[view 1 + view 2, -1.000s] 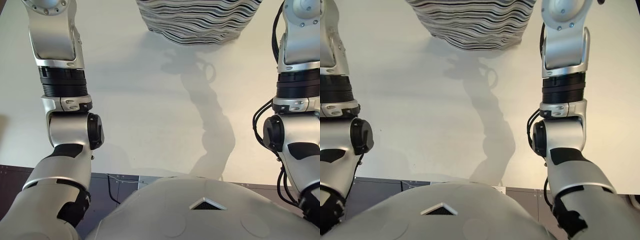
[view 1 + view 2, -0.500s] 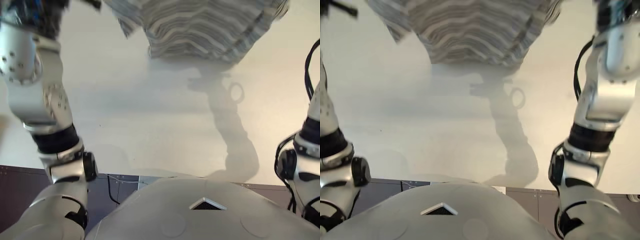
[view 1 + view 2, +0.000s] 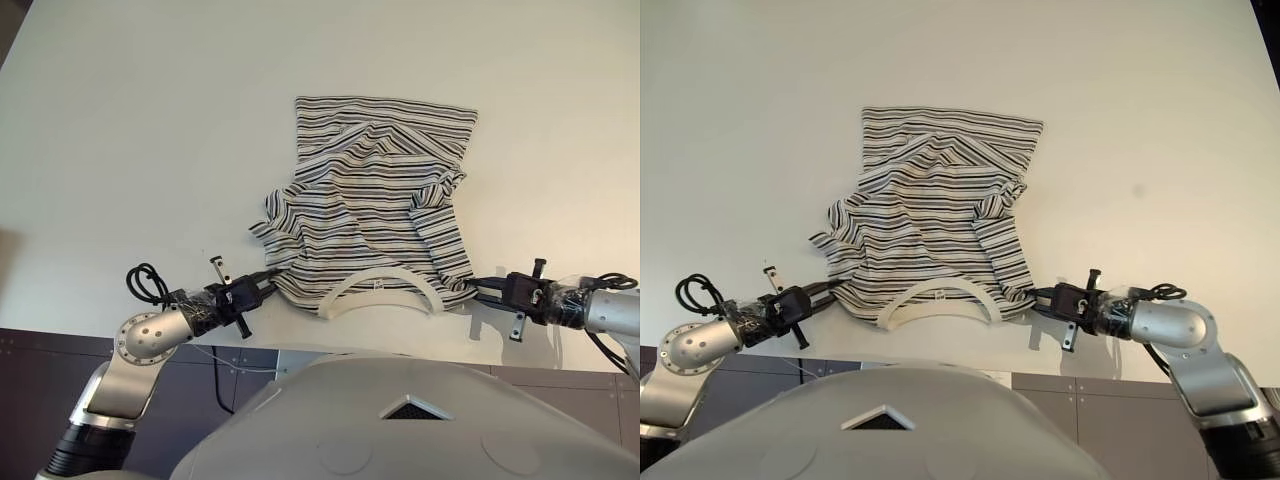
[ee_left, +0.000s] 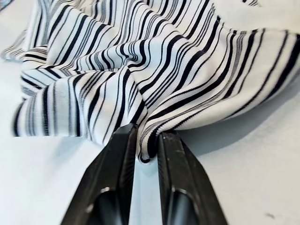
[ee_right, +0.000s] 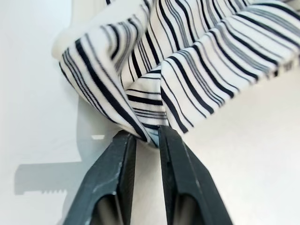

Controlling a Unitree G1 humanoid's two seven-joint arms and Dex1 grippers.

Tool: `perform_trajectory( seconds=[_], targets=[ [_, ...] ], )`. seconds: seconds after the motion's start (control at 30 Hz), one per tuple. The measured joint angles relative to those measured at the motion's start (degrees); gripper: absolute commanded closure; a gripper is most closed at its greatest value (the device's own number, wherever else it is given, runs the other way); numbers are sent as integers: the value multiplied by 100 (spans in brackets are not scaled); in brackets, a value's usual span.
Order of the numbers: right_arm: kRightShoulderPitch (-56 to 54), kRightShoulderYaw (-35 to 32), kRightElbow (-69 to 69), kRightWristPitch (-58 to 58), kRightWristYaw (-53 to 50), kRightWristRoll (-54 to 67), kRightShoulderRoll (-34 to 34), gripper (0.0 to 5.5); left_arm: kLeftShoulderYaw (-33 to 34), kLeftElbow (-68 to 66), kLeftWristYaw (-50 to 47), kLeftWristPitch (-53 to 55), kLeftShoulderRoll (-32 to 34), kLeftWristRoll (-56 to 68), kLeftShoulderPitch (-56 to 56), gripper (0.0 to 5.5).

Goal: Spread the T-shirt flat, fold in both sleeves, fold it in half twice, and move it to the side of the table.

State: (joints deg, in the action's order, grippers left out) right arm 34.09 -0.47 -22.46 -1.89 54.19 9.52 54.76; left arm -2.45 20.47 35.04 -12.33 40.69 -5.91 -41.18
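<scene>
Your left gripper (image 3: 268, 280) is clamped on a fold of the T-shirt (image 3: 372, 205), and your right gripper (image 3: 478, 293) pinches another fold. The shirt lies rumpled on the table (image 3: 140, 140), spreading away beyond both jaws, its collar (image 3: 380, 284) between them. 1 s ago both arms were raised; now they sit low

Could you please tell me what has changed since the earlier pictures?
The left gripper and right gripper came down from above to the near edge of the table, carrying the near corners of the T-shirt, which hung high at the far side and now lies rumpled. Table unchanged.
</scene>
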Motion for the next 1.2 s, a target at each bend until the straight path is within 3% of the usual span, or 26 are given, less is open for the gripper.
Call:
perform_trajectory(
  seconds=[0.17,0.3,0.4,0.5,0.67,0.73,0.8,0.87,1.0,1.13,1.2],
  targets=[
    [351,-1001,-561,933,429,1532,4,339,493,501,-707,-257,-452,-255,-868,366],
    [-284,-1460,-617,1898,188,2580,-83,290,745,1430,-565,890,-659,1067,-628,341],
    [-1364,-914,-594,2350,-380,2426,-341,290,742,2067,100,2464,-278,3223,-30,341],
    [-2212,547,-123,2237,-1264,822,-1129,290,981,2221,967,3109,500,3867,-108,341],
    [-2465,1087,318,2230,-2079,-22,-1860,290,875,1814,1873,2688,1198,2943,-366,341],
    [-2443,1098,497,2144,-2246,-303,-1888,290,1104,1657,1850,2815,1141,3268,133,341],
    [-2357,1085,704,1924,-2272,-585,-1782,290,1173,1284,819,3255,519,3314,1398,341],
    [-2343,1004,787,1769,-2231,-683,-1645,290,757,791,-68,3300,245,2287,1995,341],
    [-2411,966,1166,1189,-2009,-1085,-1288,290,-898,-84,-1312,2453,-31,-254,2028,341],
    [-2542,1049,1830,273,-2209,-1783,-913,290,-1247,-250,-1939,1837,-142,-1078,1884,341],
    [-2418,682,2170,-7,-2400,-1821,-741,290,-1237,-265,-2217,1570,-143,-1201,1642,341]
  ],
)
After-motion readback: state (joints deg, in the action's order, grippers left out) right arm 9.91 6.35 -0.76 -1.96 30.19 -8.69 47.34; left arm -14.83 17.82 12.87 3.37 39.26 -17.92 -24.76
